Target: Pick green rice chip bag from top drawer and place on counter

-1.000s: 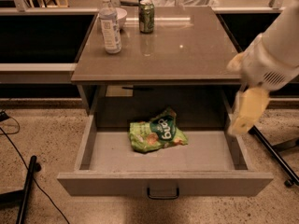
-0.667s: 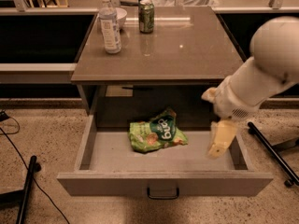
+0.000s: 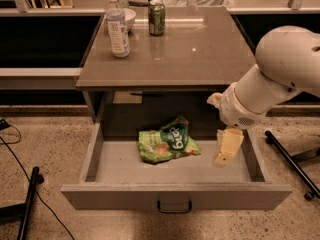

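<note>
**Bag waits in the open drawer, gripper hangs beside it**

The crumpled light-green foil rice chip bag [image 3: 169, 145] lies flat on the floor of the wide grey-brown top drawer [image 3: 175, 196], near the back and a little left of the middle. The drawer is pulled fully out, so the bag can be reached from above. The pale two-finger gripper [image 3: 227, 148] points down inside the drawer, to the right of the bag and apart from it, probably to approach it from the side. Its jaws stand wide open.

Above, the glossy grey-brown counter [image 3: 200, 54] has free surface at the front and right, a likely place for the bag. A clear plastic bottle [image 3: 117, 26] and a green drink can [image 3: 156, 17] stand at its back left.
</note>
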Controlling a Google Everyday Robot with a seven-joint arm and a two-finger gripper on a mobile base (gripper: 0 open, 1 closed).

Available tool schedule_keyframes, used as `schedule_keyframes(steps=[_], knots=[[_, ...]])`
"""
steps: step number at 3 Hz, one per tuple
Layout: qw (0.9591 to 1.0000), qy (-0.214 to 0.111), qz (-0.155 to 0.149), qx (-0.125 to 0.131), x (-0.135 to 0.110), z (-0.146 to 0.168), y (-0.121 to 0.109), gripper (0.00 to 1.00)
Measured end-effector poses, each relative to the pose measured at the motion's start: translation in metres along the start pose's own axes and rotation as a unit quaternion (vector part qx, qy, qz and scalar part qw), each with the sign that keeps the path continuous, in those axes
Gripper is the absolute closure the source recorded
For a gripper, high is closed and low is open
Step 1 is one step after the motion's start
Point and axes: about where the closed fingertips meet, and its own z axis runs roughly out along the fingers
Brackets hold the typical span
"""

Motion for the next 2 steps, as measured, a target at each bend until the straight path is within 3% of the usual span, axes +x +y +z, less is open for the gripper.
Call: schedule_keyframes(steps=[1,2], knots=[[0.9979,0.003,-0.065,-0.002,-0.022,0.051,-0.009,0.0],[0.9923,-0.002,-0.12,0.031,-0.044,0.127,-0.044,0.0]])
